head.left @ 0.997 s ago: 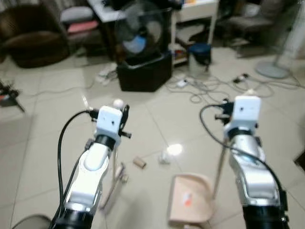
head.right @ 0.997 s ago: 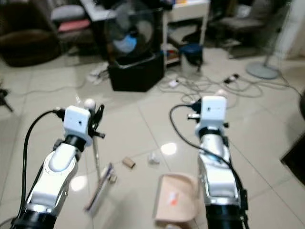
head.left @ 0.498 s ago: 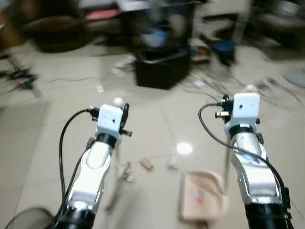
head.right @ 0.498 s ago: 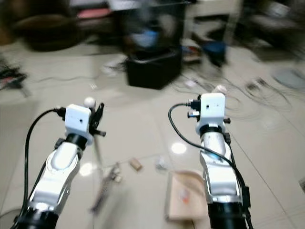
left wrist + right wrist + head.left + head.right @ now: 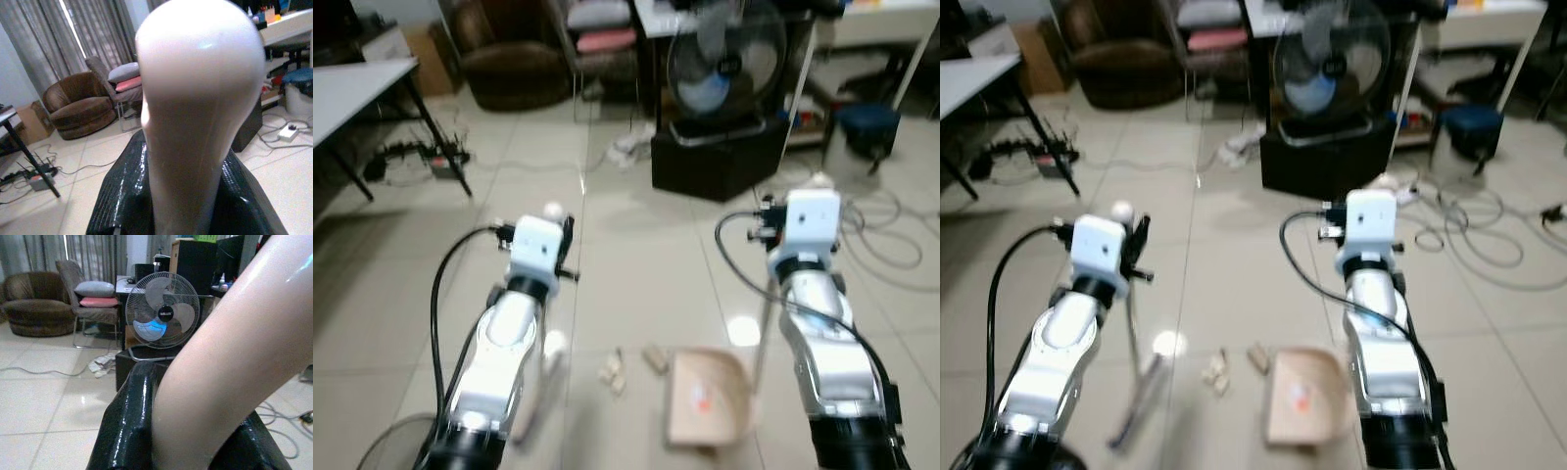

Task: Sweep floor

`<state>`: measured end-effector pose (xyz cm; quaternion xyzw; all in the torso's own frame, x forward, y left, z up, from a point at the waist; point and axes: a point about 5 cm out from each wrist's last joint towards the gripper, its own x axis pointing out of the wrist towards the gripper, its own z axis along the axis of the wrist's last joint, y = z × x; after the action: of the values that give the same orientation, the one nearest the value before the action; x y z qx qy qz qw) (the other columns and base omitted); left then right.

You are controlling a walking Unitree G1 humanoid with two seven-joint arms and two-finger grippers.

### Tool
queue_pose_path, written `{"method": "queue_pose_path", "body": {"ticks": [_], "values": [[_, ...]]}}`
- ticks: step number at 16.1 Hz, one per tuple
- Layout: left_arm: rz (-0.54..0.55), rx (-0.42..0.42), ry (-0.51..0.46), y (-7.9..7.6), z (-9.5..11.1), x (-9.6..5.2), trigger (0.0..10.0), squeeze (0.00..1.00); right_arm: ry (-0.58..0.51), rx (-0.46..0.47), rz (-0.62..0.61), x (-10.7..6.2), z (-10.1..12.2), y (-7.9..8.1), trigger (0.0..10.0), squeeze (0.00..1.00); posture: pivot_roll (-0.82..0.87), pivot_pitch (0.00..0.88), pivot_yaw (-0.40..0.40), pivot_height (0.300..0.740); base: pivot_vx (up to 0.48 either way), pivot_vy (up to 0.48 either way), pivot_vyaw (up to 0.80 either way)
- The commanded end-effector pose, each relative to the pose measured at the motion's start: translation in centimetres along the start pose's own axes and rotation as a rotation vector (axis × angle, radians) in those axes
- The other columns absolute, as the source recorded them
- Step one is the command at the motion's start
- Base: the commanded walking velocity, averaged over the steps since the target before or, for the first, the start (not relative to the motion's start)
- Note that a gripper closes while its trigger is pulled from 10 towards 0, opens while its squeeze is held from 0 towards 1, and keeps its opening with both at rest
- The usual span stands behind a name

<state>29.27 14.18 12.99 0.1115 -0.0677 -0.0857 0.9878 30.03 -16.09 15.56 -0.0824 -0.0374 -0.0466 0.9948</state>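
Note:
My left gripper (image 5: 183, 205) is shut on the pale broom handle (image 5: 195, 98), just under its rounded white knob (image 5: 553, 209). The handle runs down to the blurred broom head (image 5: 1136, 399) on the tiles. My right gripper (image 5: 190, 431) is shut on the upright handle (image 5: 763, 328) of a beige dustpan (image 5: 705, 399), which rests on the floor in front of me. Small brown scraps (image 5: 612, 370) and another scrap (image 5: 654, 357) lie between the broom head and the dustpan, close to the pan's left edge.
A standing fan (image 5: 724, 59) on a black box (image 5: 720, 162) stands ahead. Cables (image 5: 891, 235) trail over the tiles at the right, near a blue bin (image 5: 867, 127). A grey table (image 5: 362, 83) with black legs is at the left, a brown armchair (image 5: 514, 59) behind.
The whole view has swung to the left, bringing the table in. The scraps now lie closer to the dustpan. Both grips look the same.

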Motion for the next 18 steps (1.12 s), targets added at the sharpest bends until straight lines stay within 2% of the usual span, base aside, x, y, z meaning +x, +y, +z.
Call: {"method": "queue_pose_path", "body": {"ticks": [1,10,13,18], "values": [[0.024,0.039,-0.023,1.01,0.55,0.19,10.0,0.0,-0.04,0.034,0.037,0.09,0.92,1.04,10.0,0.0,-0.1,0.0,0.079,0.74,0.36,0.0,0.0],[0.016,0.04,-0.024,0.91,0.56,0.48,10.0,0.0,-0.029,0.019,0.095,-0.07,0.59,1.71,10.0,0.0,-0.1,0.0,0.086,0.74,0.36,0.0,0.06],[0.013,0.041,-0.024,0.89,0.54,0.52,10.0,0.0,-0.024,0.047,0.068,-0.14,0.5,1.71,10.0,0.0,-0.09,0.0,0.086,0.74,0.36,0.0,0.27],[0.007,0.036,-0.02,0.75,0.4,0.53,10.0,0.0,-0.028,0.026,0.076,-0.3,0.34,1.65,10.0,0.0,-0.1,0.0,0.086,0.74,0.358,0.0,0.0]]}}
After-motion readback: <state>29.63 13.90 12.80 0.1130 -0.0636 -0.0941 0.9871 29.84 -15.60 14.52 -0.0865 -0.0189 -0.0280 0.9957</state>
